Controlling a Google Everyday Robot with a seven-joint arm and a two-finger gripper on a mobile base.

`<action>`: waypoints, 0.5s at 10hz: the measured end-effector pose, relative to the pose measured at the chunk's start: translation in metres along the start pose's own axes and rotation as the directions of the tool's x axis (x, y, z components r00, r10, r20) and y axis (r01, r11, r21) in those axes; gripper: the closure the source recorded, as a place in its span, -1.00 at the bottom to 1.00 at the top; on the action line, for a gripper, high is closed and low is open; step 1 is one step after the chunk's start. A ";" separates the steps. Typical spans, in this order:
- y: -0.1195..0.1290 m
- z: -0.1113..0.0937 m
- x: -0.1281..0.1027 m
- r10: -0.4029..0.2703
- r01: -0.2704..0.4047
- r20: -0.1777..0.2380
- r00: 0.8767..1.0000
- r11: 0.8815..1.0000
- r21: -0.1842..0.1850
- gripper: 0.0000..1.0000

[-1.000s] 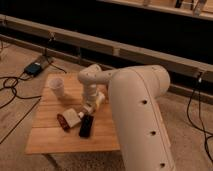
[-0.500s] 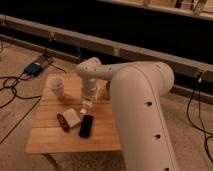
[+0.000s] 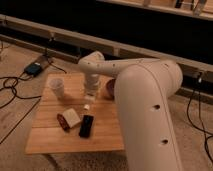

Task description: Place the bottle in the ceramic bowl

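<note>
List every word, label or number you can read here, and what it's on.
None: no legible text on the cup, the white block, the black device or the arm.
The gripper hangs above the table, beside the bowl.

Gripper (image 3: 88,101) higher, near ceramic bowl (image 3: 108,89)

A single camera sits high up, apart from the robot, just behind its arm (image 3: 145,115), whose bulky white link fills the right foreground close to the lens. It faces forward and steeply down onto the wooden table (image 3: 50,135) at middle distance, with floor cables (image 3: 12,85) and a dark wall beyond. The gripper (image 3: 88,101) hangs over the table's middle.
</note>
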 end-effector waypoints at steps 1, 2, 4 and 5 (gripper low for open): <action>-0.010 -0.004 -0.006 0.011 -0.012 0.008 1.000 1.000 0.013 0.68; -0.023 -0.007 -0.014 0.026 -0.026 0.016 1.000 0.999 0.029 0.68; -0.049 -0.014 -0.031 0.057 -0.058 0.027 0.998 0.997 0.053 0.68; -0.059 -0.016 -0.039 0.076 -0.077 0.026 0.997 0.996 0.050 0.68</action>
